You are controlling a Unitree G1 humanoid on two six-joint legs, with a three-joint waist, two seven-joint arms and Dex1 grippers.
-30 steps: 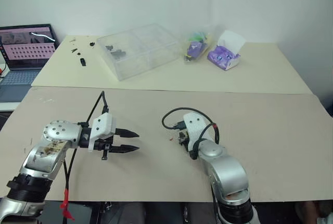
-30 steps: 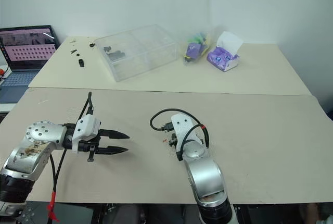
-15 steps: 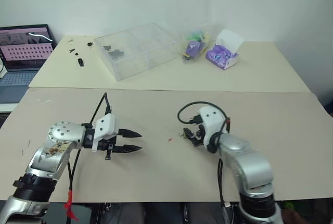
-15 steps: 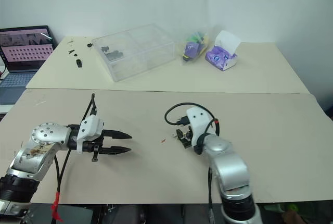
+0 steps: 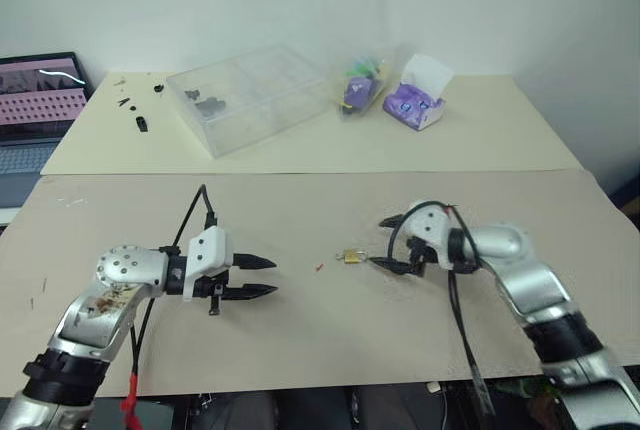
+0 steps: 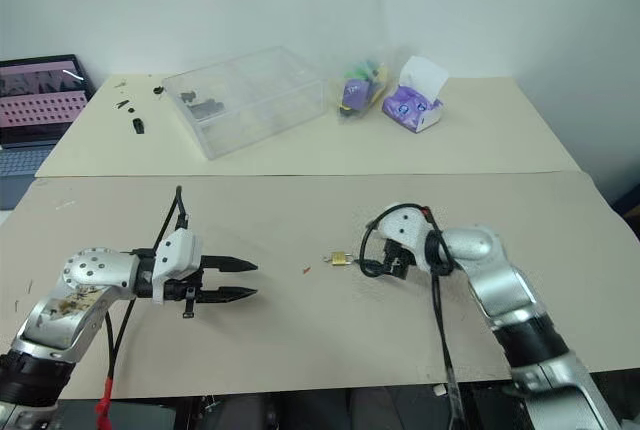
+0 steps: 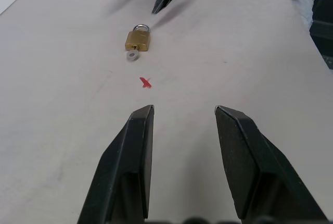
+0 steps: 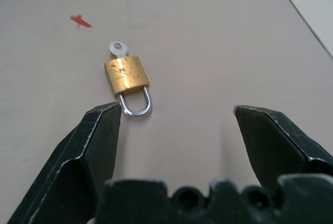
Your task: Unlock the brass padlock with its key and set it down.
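Note:
The brass padlock point(image 8: 127, 75) lies flat on the beige board, a small brass body with a silver shackle. Its silver key point(image 8: 117, 48) sticks out of the end opposite the shackle. My right gripper point(image 5: 385, 242) is open just right of the lock, pointing at it. One fingertip point(image 8: 112, 110) is close beside the shackle, and nothing is between the fingers. My left gripper point(image 5: 270, 278) hovers open and empty well to the left, pointing toward the padlock point(image 7: 138, 39).
A tiny red speck point(image 5: 319, 268) lies on the board between the two grippers. On the far table stand a clear plastic box point(image 5: 250, 95), a purple tissue box point(image 5: 413, 105), a small bag point(image 5: 355, 90), loose black parts point(image 5: 140, 122) and a laptop point(image 5: 35, 110).
My right arm has swung out to the right and its gripper has turned and drawn back off the padlock, which now lies uncovered. The left gripper has stayed put. The camera has shifted.

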